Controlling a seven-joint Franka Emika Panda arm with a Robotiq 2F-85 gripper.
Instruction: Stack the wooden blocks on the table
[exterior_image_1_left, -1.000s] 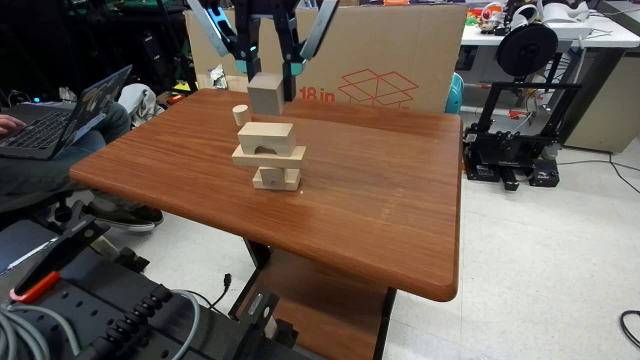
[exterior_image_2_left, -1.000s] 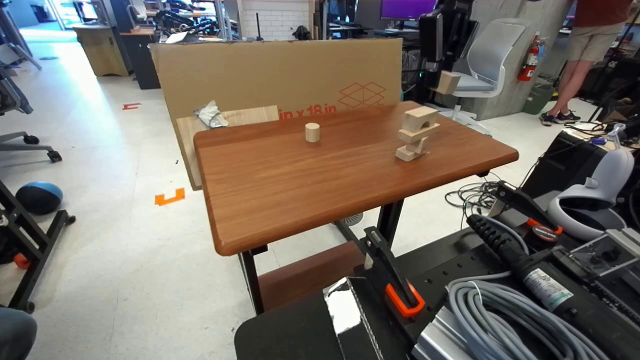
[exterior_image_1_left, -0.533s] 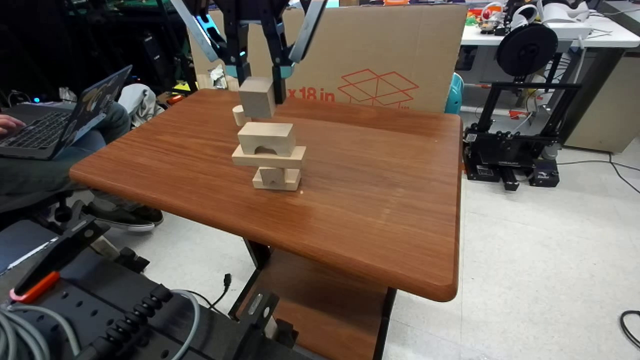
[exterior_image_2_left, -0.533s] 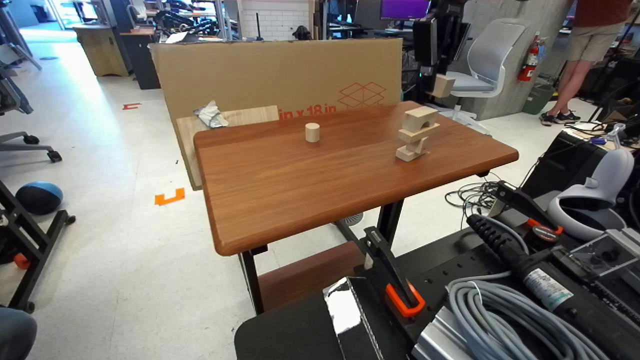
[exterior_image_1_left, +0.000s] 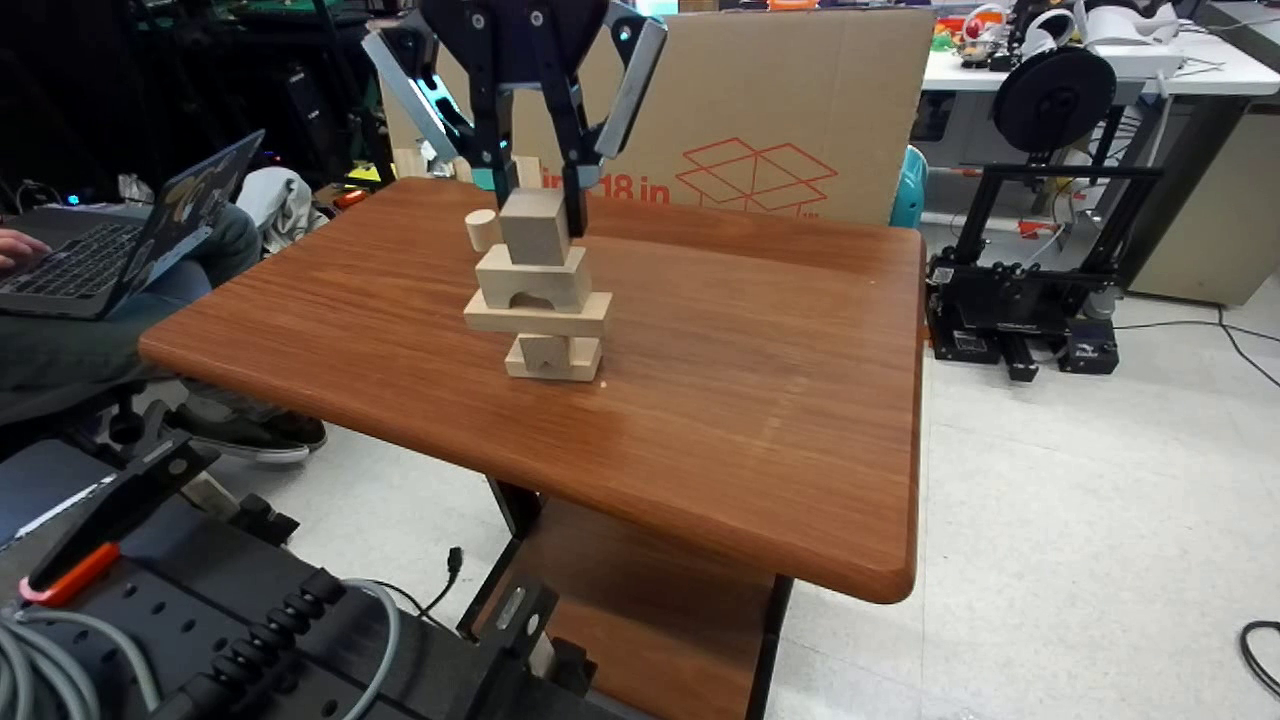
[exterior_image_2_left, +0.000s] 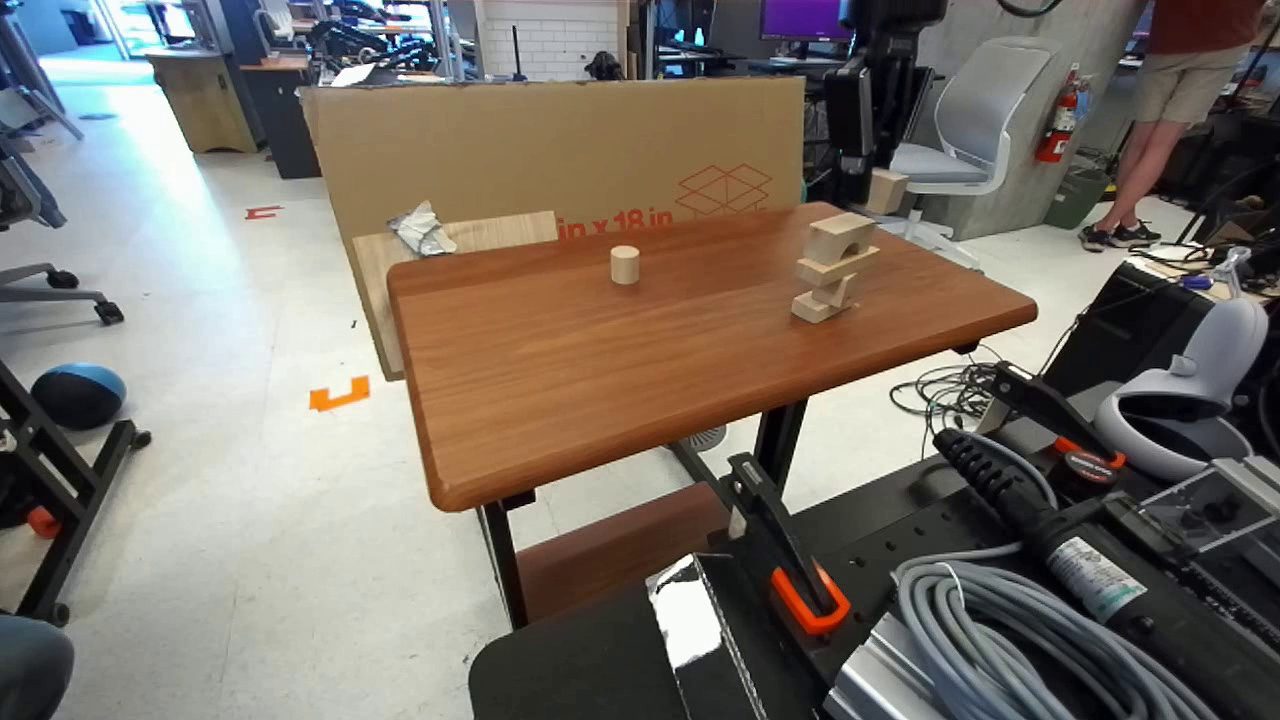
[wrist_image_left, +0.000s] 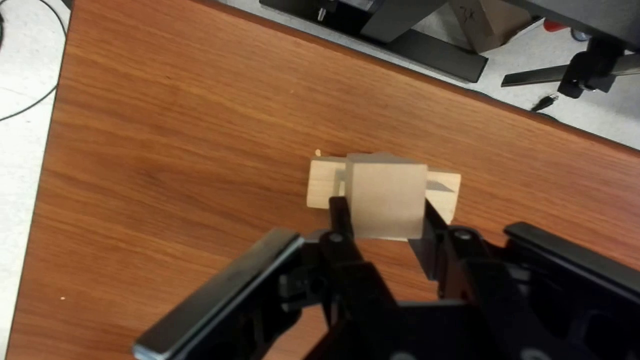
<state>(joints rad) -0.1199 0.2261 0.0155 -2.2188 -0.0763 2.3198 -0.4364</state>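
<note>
your gripper (exterior_image_1_left: 540, 200) is clamped on a wooden cube (exterior_image_1_left: 535, 228); the wrist view shows you a finger against either side. the cube is held up near the top of a stack (exterior_image_2_left: 838, 265) of wooden pieces on the table (exterior_image_1_left: 740, 420).

the views differ on its place. in an exterior view it overlaps the top of the arched block (exterior_image_1_left: 540, 281) and could pass for seated. in an exterior view the cube (exterior_image_2_left: 887, 191) sits higher and to one side, which tells you it is not resting there.

your wrist view is obstructed: the cube covers most of the stack, leaving pale wood ends (wrist_image_left: 325, 182) out on both sides. exterior views give you the rest: below the arched block a flat slab (exterior_image_1_left: 537, 320), a small slant-sided block (exterior_image_2_left: 835, 292), then a base slab (exterior_image_1_left: 587, 364).

a wooden cylinder (exterior_image_2_left: 625, 265) stands upright, well apart from the stack. a pale fleck (wrist_image_left: 318, 152) lies near the stack.

behind the table you have a cardboard box (exterior_image_2_left: 560, 140), a board (exterior_image_2_left: 505, 232) and a crumpled silvery wad (exterior_image_2_left: 422, 230). an exterior view alone shows a laptop (exterior_image_1_left: 120, 230) and a 3d printer (exterior_image_1_left: 1030, 270); an exterior view alone shows an office chair (exterior_image_2_left: 990, 130) and a headset (exterior_image_2_left: 1190, 390).
</note>
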